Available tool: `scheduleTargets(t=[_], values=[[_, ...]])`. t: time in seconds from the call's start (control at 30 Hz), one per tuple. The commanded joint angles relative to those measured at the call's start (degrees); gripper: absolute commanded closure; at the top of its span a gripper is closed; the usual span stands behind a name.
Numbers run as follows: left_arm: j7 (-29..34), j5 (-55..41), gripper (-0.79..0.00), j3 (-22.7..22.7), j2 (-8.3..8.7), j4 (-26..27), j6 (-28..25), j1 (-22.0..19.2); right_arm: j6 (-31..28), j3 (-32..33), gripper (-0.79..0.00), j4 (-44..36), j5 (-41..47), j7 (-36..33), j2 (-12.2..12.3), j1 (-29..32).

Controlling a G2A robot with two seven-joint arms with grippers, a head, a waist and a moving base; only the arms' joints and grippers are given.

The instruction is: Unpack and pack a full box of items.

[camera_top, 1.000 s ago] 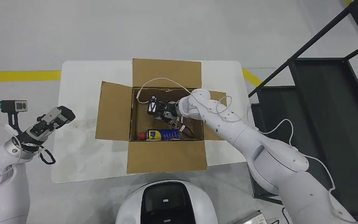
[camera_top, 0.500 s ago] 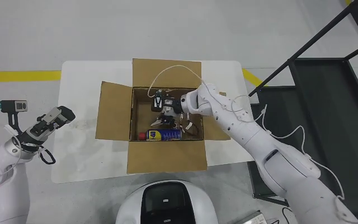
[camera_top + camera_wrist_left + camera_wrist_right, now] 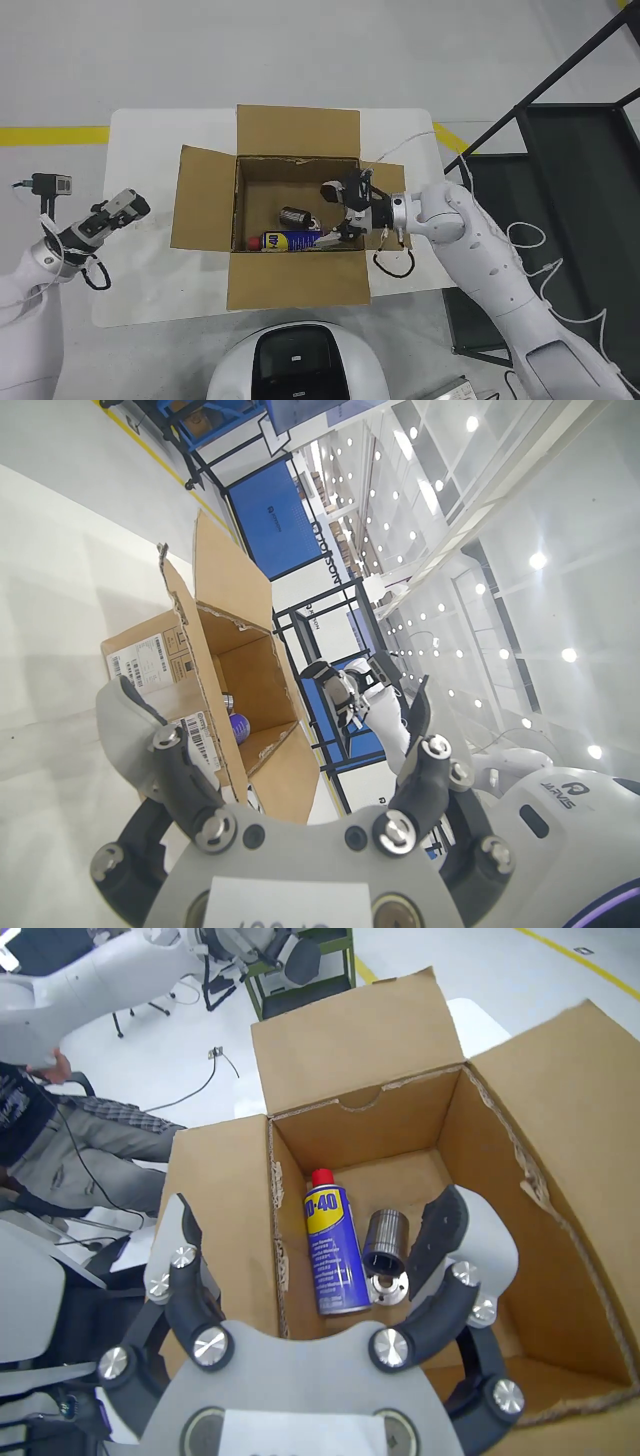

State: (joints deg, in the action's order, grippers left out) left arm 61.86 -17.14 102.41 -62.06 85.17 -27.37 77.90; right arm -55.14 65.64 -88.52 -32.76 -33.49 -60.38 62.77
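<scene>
Since a second ago, your right gripper [image 3: 337,212] has drawn back from the middle of the box [image 3: 298,130] to its right wall. The metal cylinder [image 3: 294,215] now lies free on the box floor. The gripper's fingers are spread wide with nothing between them. Just ahead of them the cylinder lies beside the spray can [image 3: 292,241], which lies on its side along the wall nearest the robot, red cap to the left. Your left gripper [image 3: 124,206], also spread and empty, hovers over the table's [image 3: 140,140] left edge, well apart from the box.
</scene>
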Motion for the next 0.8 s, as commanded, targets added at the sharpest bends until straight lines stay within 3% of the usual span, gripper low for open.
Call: scheduleTargets(t=[0.0,0.27,0.5,0.63,0.77], values=[[-0.75,2.5,-0.785,-2.1,0.0,-2.49,-0.57,-2.22,0.94,1.0,-0.785,-0.7,3.25,-1.93,0.4,0.97],[-1.38,6.33,-0.785,-10.45,-0.43,-11.93,-2.03,-11.03,0.94,1.0,-0.785,-0.7,3.25,-1.93,0.4,0.97],[-0.46,3.82,-0.785,-17.25,-1.36,-19.51,-0.97,-17.87,0.94,1.0,-0.785,-0.7,3.25,-1.93,0.4,0.97],[1.84,1.11,-0.785,-19.92,-1.76,-19.52,-1.0,-19.96,0.94,1.0,-0.785,-0.7,3.25,-1.93,0.4,0.97],[4.64,-1.52,-0.785,-21.13,-1.75,-15.22,-0.37,-19.98,1.96,1.28,-0.785,-0.55,4.02,-0.86,0.4,1.51]])
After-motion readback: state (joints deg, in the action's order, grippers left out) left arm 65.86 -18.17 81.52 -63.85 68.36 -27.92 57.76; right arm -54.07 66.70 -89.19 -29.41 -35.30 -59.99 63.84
